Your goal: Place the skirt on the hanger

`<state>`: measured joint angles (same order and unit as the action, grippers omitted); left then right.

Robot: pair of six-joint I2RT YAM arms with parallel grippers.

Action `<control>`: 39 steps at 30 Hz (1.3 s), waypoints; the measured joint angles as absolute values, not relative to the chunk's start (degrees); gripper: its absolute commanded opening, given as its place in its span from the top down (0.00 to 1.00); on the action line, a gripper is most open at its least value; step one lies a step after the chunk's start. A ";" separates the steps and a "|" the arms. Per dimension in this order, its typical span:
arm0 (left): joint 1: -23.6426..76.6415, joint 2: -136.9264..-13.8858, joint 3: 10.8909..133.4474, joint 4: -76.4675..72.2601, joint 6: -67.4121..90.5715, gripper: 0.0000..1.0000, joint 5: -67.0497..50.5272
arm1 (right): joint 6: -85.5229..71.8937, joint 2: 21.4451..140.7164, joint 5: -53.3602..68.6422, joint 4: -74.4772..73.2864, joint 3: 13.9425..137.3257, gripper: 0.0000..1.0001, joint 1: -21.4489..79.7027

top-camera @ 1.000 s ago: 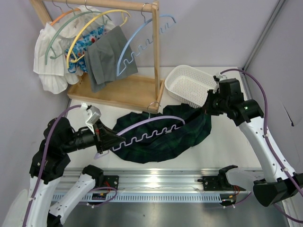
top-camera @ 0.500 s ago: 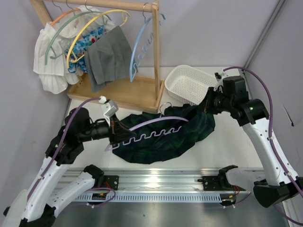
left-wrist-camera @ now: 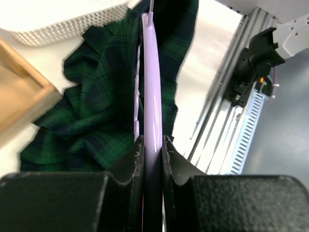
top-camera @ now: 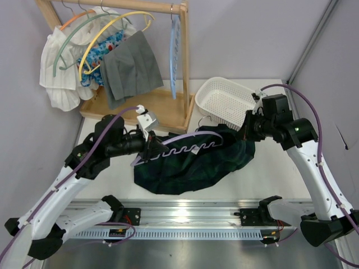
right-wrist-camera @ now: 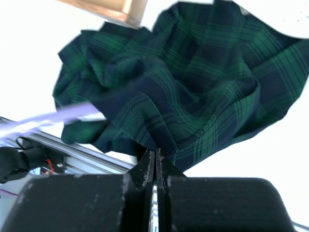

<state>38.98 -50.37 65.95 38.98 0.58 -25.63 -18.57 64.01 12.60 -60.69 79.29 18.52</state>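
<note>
- Pale walls close in a white table [top-camera: 263, 179]. A wooden rack [top-camera: 143, 109] of hung clothes stands at its far left corner, and a white basket [top-camera: 221, 101] sits toward the far right.
- In the middle of the table lies the skirt [top-camera: 190, 168], bunched in a loose heap. One end is lifted toward the basket.
- At that lifted end the right gripper [right-wrist-camera: 154, 157] has its jaws pressed together on a fold of the plaid, holding the edge up off the table.
- The left gripper [left-wrist-camera: 153, 145] clamps one tip of the hanger [left-wrist-camera: 153, 96]. Its jaws are narrow and tight on the lavender plastic.
- From the left gripper the hanger reaches out over the skirt's far edge. The scalloped bar faces the near edge of the table, and the hook sits close to the basket.
- The wrist view shows plaid on both sides of the hanger, but I cannot tell whether its free tip is inside the waistband or only resting on top.
- Judged progress: both pieces are picked up and brought together, which is about the middle of the job.
- Left to do, as I read it: work the hanger's arms into the waist opening, then let the skirt hang from it.
</note>
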 measured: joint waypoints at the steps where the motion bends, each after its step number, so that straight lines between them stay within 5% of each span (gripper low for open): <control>1: 39.00 -50.57 67.24 39.86 -0.19 1.00 -25.23 | -18.28 63.81 12.36 -60.82 78.76 1.00 18.52; 13: 39.00 -52.03 75.88 45.39 -4.71 1.00 -25.87 | -17.10 62.22 11.07 -60.90 75.85 1.00 17.96; 39: 46.09 -47.64 51.86 19.03 6.17 1.00 -31.46 | -29.93 60.49 14.90 -55.05 76.12 1.00 14.81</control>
